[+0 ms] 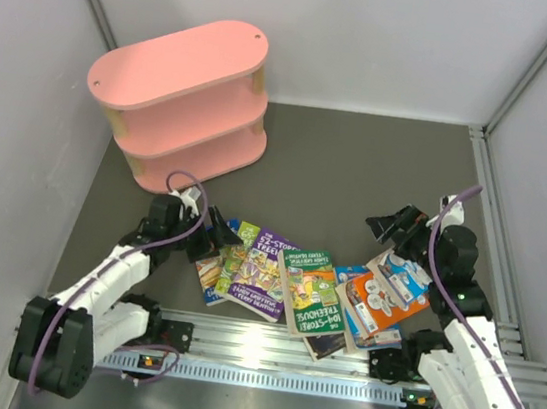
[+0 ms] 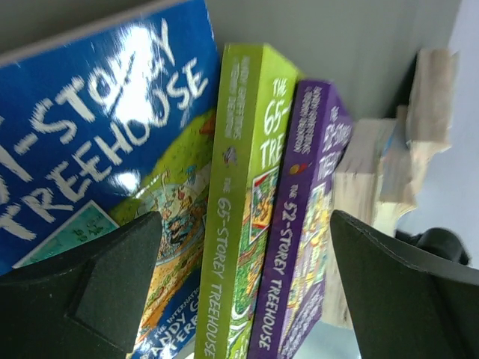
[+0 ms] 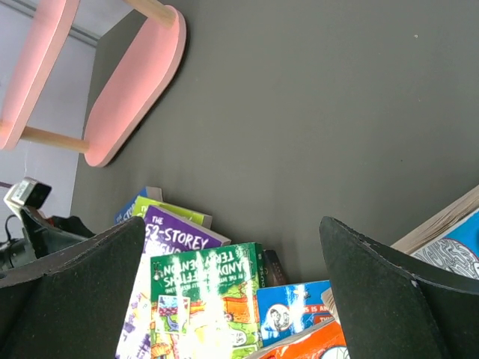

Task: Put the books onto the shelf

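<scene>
Books [image 1: 313,290]: fanned in an overlapping heap on the table [image 1: 380,158], none on the shelf [image 1: 182,92] yet. Judged to be the very start, the approach for a first pick.

Left hand [image 1: 209,231]: spread wide, holding nothing, nosed up to its own end of the heap. Seen from its wrist: blue book [image 2: 90,127], green book [image 2: 239,209] and purple book [image 2: 307,194] directly ahead, all three between the fingers [image 2: 97,292]. Cannot tell whether touching.

Right hand [image 1: 392,225]: equally wide and empty, raised beyond the other end of the heap, with orange and white covers just behind and below it.

Shelf: ahead of the left hand and a little to its left, near; well apart from the right hand, far off to its left.

Next, probably: settling on one book rather than three at once. Calls for working a finger under a single edge, closing, and lifting clear of the overlap. Then carrying forward and sliding in flat between two boards, clear of the posts.
</scene>
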`<state>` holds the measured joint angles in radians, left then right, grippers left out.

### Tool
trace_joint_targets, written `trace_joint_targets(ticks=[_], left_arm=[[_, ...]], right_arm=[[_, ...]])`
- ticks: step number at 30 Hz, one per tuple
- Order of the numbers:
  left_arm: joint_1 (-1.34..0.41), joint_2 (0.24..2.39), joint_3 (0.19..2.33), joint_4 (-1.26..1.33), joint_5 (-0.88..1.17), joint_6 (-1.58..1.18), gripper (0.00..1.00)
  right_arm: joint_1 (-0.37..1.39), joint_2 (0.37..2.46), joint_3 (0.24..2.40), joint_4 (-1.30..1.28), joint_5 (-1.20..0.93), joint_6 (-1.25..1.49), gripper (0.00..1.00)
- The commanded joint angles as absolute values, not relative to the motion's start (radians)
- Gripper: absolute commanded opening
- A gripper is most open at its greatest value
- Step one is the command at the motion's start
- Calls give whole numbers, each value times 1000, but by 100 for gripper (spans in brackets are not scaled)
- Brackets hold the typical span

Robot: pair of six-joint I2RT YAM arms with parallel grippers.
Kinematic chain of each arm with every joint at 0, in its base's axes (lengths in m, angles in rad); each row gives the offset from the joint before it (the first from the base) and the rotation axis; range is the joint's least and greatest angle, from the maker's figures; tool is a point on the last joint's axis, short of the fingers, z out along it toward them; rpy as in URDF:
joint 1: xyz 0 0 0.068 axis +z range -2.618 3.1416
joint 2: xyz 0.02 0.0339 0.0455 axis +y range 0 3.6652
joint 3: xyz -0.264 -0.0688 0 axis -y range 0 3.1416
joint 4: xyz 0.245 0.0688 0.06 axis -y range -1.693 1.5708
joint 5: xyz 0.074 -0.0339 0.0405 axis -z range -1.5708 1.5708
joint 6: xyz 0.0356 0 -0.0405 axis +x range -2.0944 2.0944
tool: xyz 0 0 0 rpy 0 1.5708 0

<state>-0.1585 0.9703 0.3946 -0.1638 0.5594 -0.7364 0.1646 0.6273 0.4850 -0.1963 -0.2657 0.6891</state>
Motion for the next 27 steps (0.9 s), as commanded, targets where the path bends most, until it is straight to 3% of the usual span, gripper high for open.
trace_joint_targets(ticks=[1, 10, 21, 23, 26, 27], left_arm=[[-235, 979, 368, -146, 465, -750, 99], [-374, 1035, 304, -63, 374, -819, 99], [-403, 1086, 241, 87, 376, -925, 100], [-403, 1104, 229, 130, 390, -951, 83], [-403, 1092, 215, 153, 377, -965, 68], [-403, 1068, 215, 143, 371, -966, 51]], right_arm=[[175, 607, 502, -199, -252, 670, 100], [173, 609, 485, -215, -241, 657, 100], [173, 597, 468, -221, -244, 646, 100], [173, 589, 466, -227, -239, 637, 100], [173, 588, 465, -239, -235, 623, 100], [175, 586, 465, -244, -230, 620, 100]])
